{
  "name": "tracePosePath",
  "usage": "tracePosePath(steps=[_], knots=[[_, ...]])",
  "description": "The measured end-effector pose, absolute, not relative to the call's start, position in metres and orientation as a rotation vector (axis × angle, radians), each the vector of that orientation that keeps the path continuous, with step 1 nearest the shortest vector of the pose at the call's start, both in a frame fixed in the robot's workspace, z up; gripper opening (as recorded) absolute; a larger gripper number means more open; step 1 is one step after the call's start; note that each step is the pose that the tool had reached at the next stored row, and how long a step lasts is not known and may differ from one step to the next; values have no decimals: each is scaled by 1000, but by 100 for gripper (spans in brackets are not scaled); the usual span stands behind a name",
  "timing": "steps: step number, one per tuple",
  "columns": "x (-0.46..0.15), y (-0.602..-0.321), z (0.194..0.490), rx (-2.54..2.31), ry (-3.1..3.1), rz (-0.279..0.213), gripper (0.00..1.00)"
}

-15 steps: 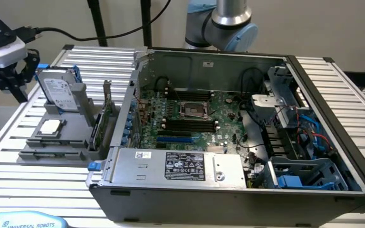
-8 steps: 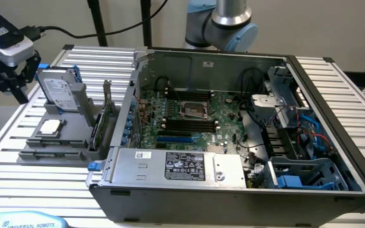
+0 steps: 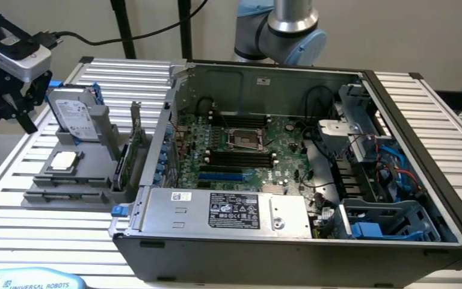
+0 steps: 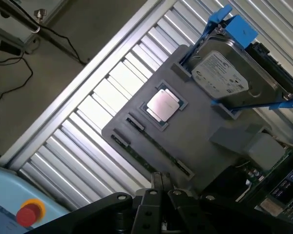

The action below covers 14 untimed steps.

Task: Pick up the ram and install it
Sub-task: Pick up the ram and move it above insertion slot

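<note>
Gripper (image 4: 161,183): fingers pressed together, nothing seen between them. It hangs above the grey holder (image 4: 200,131), clear of it. The ram (image 4: 139,155) sits in a holder slot and is the item nearest beneath the fingertips. Beyond the ram lies the silver processor chip (image 4: 162,105). Farther out stands the hard drive (image 4: 219,73) in blue rails. The open computer case (image 3: 295,241) stands well apart from the tool.

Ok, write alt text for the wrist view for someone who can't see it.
The shut claw hangs over a gray holder, nearest the memory stick in its slot. The holder also carries a silver chip and a hard drive.
</note>
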State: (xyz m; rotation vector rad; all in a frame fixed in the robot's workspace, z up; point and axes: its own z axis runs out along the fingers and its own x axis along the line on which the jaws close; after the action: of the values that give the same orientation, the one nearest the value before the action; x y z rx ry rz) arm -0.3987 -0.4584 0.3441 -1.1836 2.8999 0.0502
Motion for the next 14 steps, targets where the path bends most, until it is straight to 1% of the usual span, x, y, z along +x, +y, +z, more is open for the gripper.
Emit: tracePosePath(steps=[14], knots=[[-399, -458, 338, -1546, 2729, 52, 11]])
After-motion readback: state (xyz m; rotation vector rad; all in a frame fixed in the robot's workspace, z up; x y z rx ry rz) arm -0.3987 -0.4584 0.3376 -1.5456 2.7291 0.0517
